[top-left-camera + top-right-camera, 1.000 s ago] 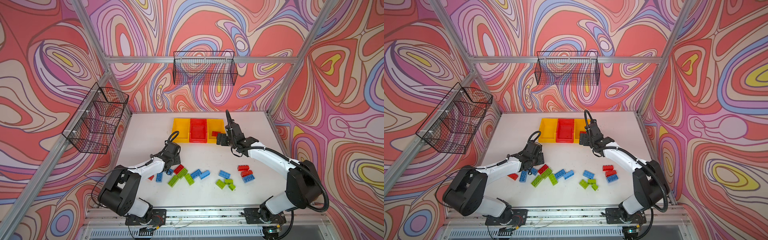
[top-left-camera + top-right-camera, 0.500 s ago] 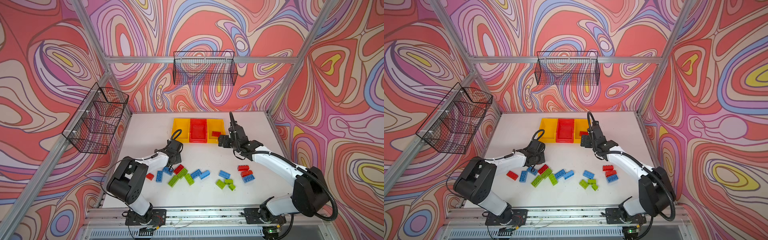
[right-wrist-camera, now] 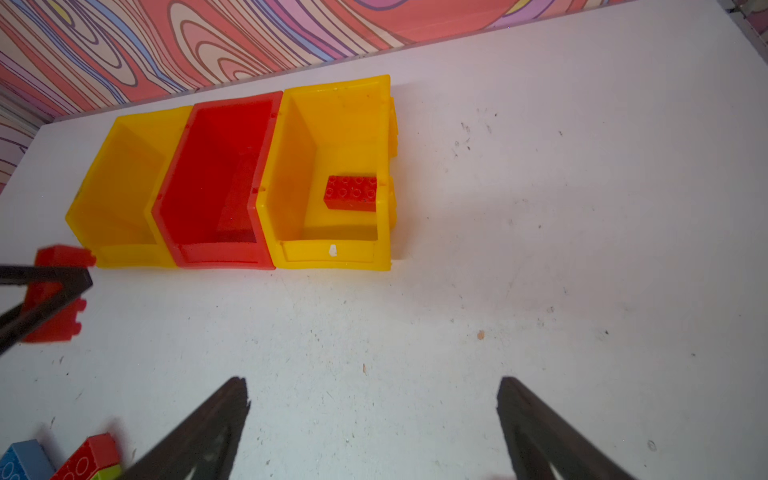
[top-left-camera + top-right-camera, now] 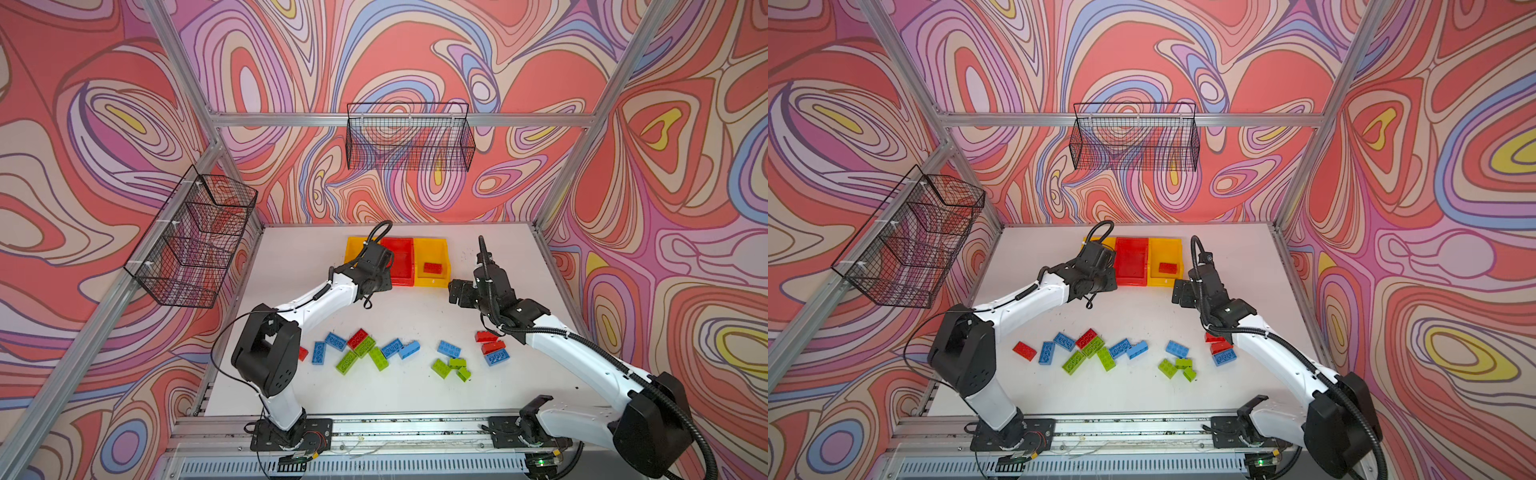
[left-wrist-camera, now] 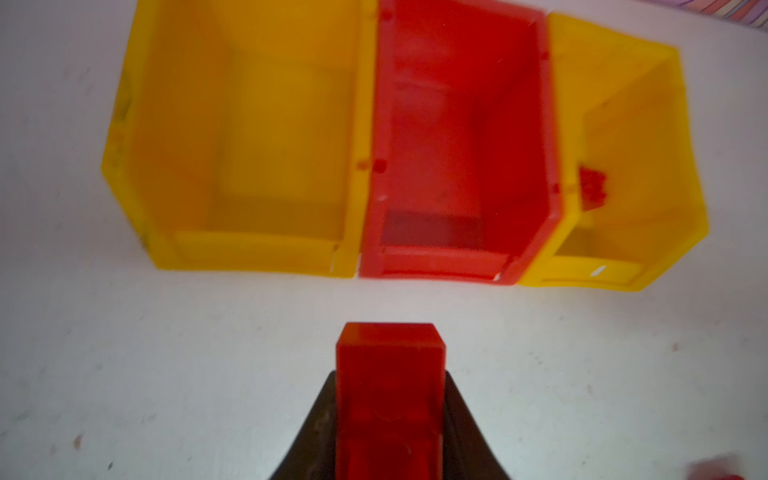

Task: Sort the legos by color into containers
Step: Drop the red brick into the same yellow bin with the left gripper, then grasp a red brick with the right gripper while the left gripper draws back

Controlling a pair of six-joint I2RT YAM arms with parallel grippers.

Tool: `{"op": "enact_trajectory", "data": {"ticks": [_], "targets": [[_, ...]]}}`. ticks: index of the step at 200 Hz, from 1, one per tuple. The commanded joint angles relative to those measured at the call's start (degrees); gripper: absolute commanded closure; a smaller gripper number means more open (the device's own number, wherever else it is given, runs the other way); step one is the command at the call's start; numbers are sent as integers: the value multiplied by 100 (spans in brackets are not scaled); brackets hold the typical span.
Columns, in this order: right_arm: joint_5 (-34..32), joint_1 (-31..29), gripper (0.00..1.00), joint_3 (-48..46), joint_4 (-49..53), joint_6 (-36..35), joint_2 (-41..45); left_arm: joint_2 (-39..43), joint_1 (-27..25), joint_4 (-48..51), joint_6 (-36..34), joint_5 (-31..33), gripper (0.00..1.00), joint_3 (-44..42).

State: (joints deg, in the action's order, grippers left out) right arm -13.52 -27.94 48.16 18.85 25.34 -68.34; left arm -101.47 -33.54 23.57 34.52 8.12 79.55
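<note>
The left claw [image 5: 390,376] is gripping a red brick [image 5: 390,349], aiming at the bins [image 5: 436,259]; the right claw [image 3: 372,382] is gaping empty.

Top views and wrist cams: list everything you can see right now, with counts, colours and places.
yellow bins: 2, yellow, back of table, flanking the red bin
red bin: 1, red, between them, looks empty
binned brick: 1, red, in the yellow bin nearer the right arm
held brick: 1, red, in front of the bins
red bricks: 4 loose, red, front of table
blue bricks: 6, blue, front of table
green bricks: 6, green, among the blue
wire baskets: 2, black, left wall and back wall
left hand: 1, black, shut on held brick
right hand: 1, black, open and empty over bare table
</note>
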Motion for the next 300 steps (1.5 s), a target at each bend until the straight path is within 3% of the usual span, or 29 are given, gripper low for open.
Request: {"op": "enact_trajectory", "data": {"ticks": [1,55,74,116,132,160,190,210,242,300], "targets": [[-119,-34,2,-280,92,313,370,-731,-186,514,-136,-110,92,1068],[-328,-29,2,-649,279,578,814,-2288,-535,625,-268,-487,89,3225],[-456,-32,2,-657,387,585,906,-2578,-608,234,-537,-665,85,3449],[-741,-29,2,-547,619,559,911,-3168,-654,129,-808,-288,75,3985],[-787,-23,2,-527,663,559,886,-3385,-649,187,-891,-299,60,4255],[-788,-20,2,-511,704,623,751,-3524,-654,-4,-966,-443,17,4376],[-771,-18,2,-474,697,709,432,-3355,-654,-72,-1002,-438,0,4277],[-781,-18,2,-474,659,748,179,-2595,-654,-528,-987,-381,0,3392],[-718,-16,2,-409,664,981,-437,-868,-654,-1749,-823,-80,0,974],[-1271,-9,2,-477,1015,1400,-907,1736,-654,-2184,-481,215,0,-2604]]}}
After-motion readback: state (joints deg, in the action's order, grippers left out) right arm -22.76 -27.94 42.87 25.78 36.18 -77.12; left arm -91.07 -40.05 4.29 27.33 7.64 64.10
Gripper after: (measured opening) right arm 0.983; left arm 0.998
